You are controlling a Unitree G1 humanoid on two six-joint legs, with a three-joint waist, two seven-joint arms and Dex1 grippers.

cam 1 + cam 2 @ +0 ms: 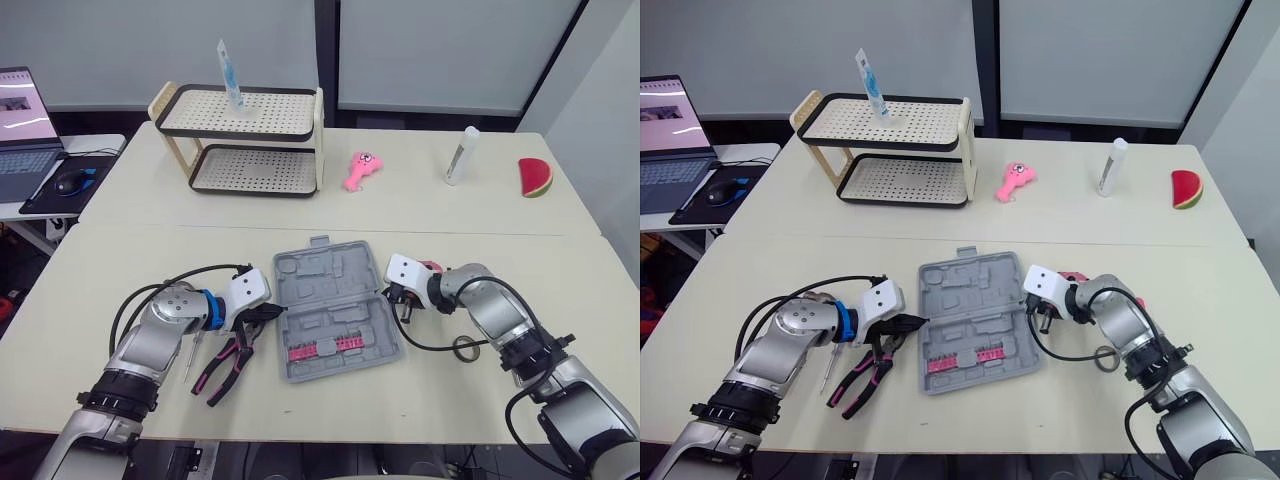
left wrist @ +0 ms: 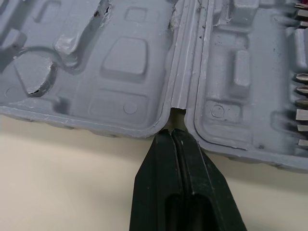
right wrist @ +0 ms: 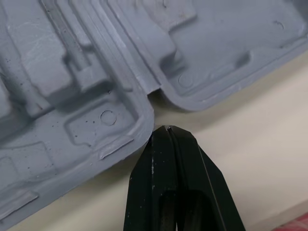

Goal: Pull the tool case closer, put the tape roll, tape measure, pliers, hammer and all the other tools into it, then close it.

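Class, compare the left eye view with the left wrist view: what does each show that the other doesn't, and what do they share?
Left eye view: the two-tier rack, pliers, a pink toy, a watermelon slice and the right gripper. Left wrist view: the hinge notch close up, with moulded recesses either side. Shared: the open grey tool case and the left gripper, fingers shut, at its hinge edge.

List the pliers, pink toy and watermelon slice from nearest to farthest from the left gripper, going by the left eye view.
1. The pliers, right beside the left gripper, at the table's near left.
2. The pink toy, on the far side, near the middle.
3. The watermelon slice, at the far right.
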